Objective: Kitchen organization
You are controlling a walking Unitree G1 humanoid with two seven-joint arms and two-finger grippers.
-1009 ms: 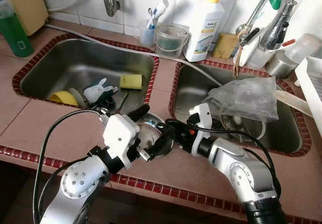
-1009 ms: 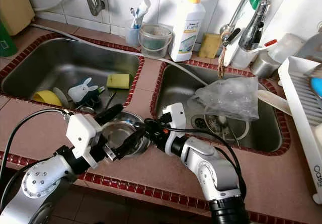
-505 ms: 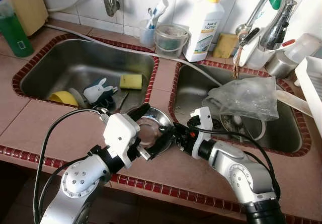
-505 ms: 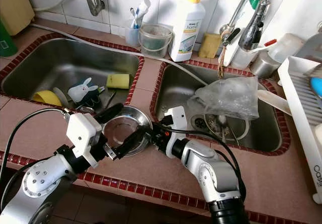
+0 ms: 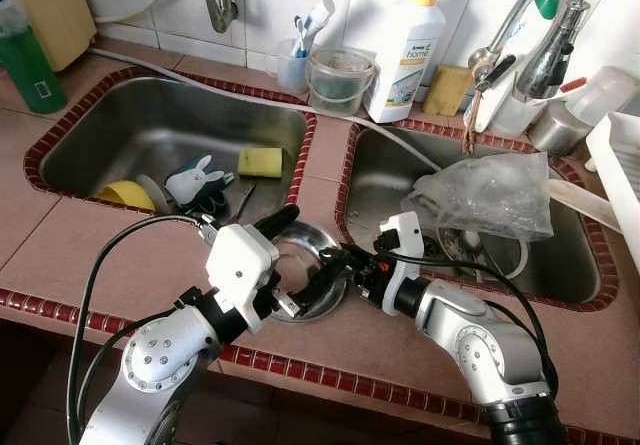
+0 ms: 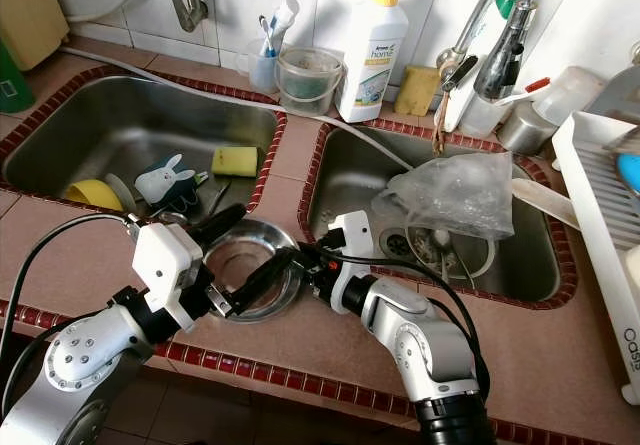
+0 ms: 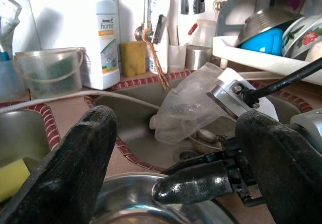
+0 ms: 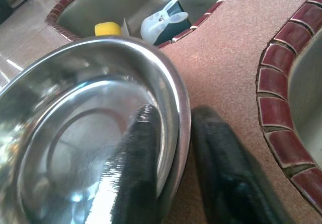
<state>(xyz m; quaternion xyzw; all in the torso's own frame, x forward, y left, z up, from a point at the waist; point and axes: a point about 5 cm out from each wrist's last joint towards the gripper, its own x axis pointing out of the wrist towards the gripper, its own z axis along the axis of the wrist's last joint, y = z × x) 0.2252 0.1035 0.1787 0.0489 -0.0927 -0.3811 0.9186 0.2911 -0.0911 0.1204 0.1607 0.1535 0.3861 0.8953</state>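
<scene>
A shallow, round steel bowl [image 5: 305, 265], polished and mirror-bright, sat on the speckled terracotta counter [image 5: 130, 255] between the two red-tile-rimmed sinks, at about 6 o'clock from the dividing strip. The right gripper [image 8: 173, 168] pinched the bowl's thin rim at its 3 o'clock edge, one matte black finger [image 8: 136, 158] inside, the other outside. The left gripper [image 5: 300, 260] straddled the bowl with its fingers spread apart; whether they touched the metal was hard to tell. A crumpled clear plastic bag [image 5: 490, 195] lay in the right sink [image 5: 375, 180].
</scene>
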